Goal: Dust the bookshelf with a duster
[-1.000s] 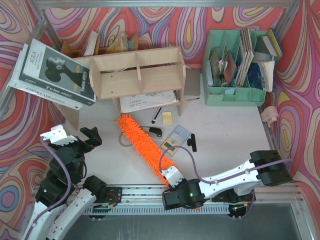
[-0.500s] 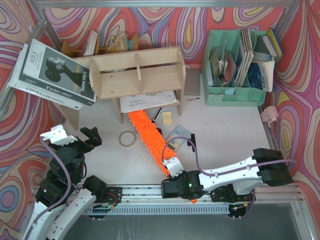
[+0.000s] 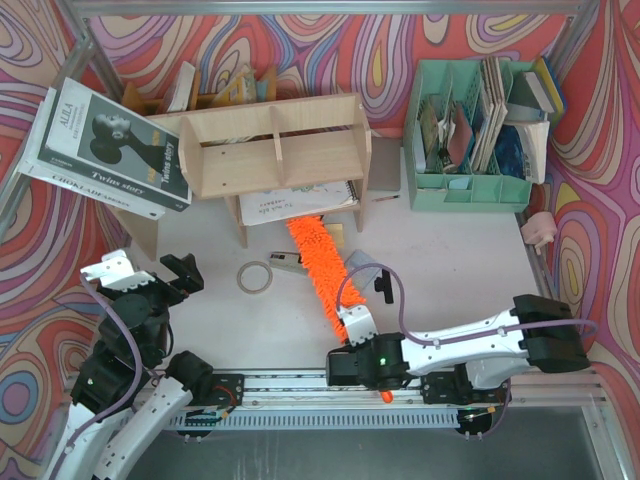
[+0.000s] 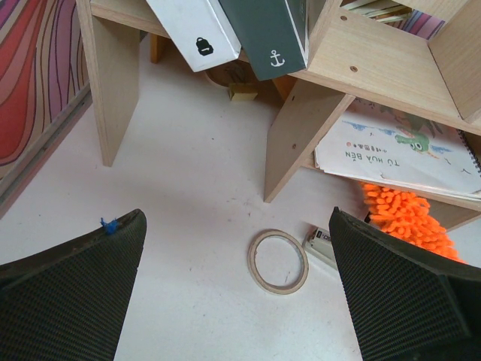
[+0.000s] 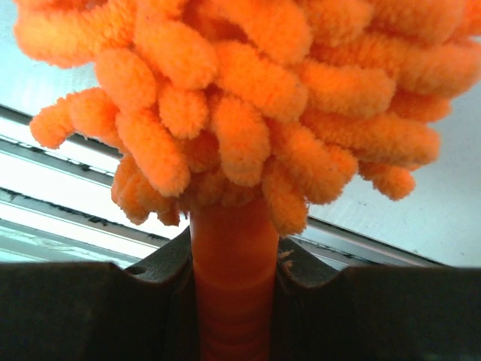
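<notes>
The light plywood bookshelf (image 3: 275, 150) stands at the back left, a spiral notebook (image 3: 298, 203) under its lower tier. The orange fluffy duster (image 3: 318, 265) lies diagonally, its tip at the shelf's lower right by the notebook. My right gripper (image 3: 352, 330) is shut on the duster's orange handle (image 5: 231, 286) near the front rail; its fluffy head (image 5: 248, 98) fills the right wrist view. My left gripper (image 3: 150, 280) is open and empty at the front left. In the left wrist view the shelf legs (image 4: 297, 135), the notebook (image 4: 394, 147) and the duster's tip (image 4: 409, 222) show.
A tape ring (image 3: 255, 276) lies in front of the shelf, also in the left wrist view (image 4: 278, 261), a small stapler-like item (image 3: 285, 262) beside it. A mint-green organiser (image 3: 470, 130) stands back right. Large books (image 3: 105, 145) lean at the left. A clear case (image 3: 362, 268) lies by the duster.
My right gripper has swung the duster: its tip moved right and toward the shelf, now under the shelf's right end. The left arm has not moved.
</notes>
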Tool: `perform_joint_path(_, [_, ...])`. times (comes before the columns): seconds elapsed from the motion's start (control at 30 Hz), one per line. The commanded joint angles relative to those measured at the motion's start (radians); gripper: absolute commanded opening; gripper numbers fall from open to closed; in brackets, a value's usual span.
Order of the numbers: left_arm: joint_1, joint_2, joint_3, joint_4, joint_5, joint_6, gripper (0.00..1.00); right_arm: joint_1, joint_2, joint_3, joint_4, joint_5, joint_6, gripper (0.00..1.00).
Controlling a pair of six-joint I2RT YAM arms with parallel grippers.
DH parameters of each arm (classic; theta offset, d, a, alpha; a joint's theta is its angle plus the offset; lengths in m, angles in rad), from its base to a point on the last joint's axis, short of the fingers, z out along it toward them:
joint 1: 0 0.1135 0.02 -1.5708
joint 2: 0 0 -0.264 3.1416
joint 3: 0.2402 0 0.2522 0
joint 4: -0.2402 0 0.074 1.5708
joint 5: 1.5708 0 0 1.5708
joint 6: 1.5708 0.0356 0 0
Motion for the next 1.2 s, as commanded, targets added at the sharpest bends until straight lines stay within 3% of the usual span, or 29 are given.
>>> perform_joint_path(0.0, [0.006,-0.01,0.01,0.002,-0.003,-0.004,0.98,-0.016,-0.08,-0.032,-0.056,0.086,0.088,0.0])
perform_joint_path(0.5, [0.006,-0.014,0.011,-0.002,-0.008,-0.004,0.98,-0.014,0.083,0.152,0.177,0.021,-0.266,0.0])
perform_joint_path(0.63, [0.006,-0.013,0.01,-0.002,-0.01,-0.003,0.98,-0.015,0.106,0.159,0.16,0.03,-0.248,0.0])
perform_joint_path(0.93, [0.006,-0.006,0.01,0.001,-0.004,-0.003,0.98,-0.022,0.02,0.044,0.024,0.061,-0.003,0.0])
perform_joint_path(1.17, [0.006,-0.008,0.01,0.001,-0.003,-0.003,0.98,-0.027,0.048,0.066,0.085,0.048,-0.084,0.0])
